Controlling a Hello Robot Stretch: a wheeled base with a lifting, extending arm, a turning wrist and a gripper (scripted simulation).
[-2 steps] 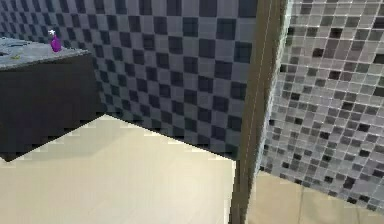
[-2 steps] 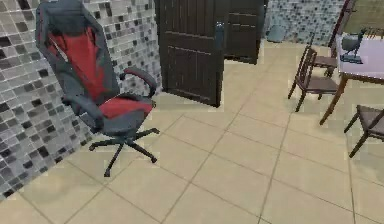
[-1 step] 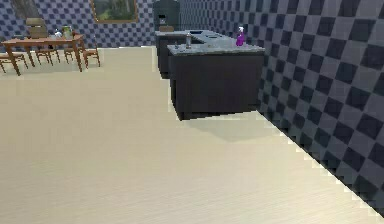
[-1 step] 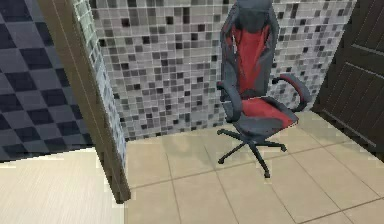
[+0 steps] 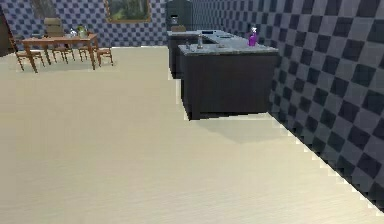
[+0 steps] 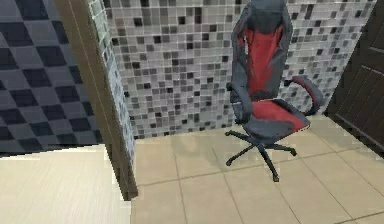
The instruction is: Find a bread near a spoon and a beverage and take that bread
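Note:
A dark counter block (image 5: pixel 228 75) with a grey top stands against the checkered wall at the forward view's upper middle. On its near right corner stands a small purple bottle-like thing (image 5: pixel 253 39). Farther back on the grey top lie small things too blurred to name. I cannot make out any bread or spoon.
A wooden dining table (image 5: pixel 60 45) with chairs stands at the forward view's far left, under a framed picture (image 5: pixel 127 9). Pale floor lies wide before the counter. In the arm side view a dark door frame (image 6: pixel 105 100) leads onto a tiled floor with a red and black office chair (image 6: pixel 265 85).

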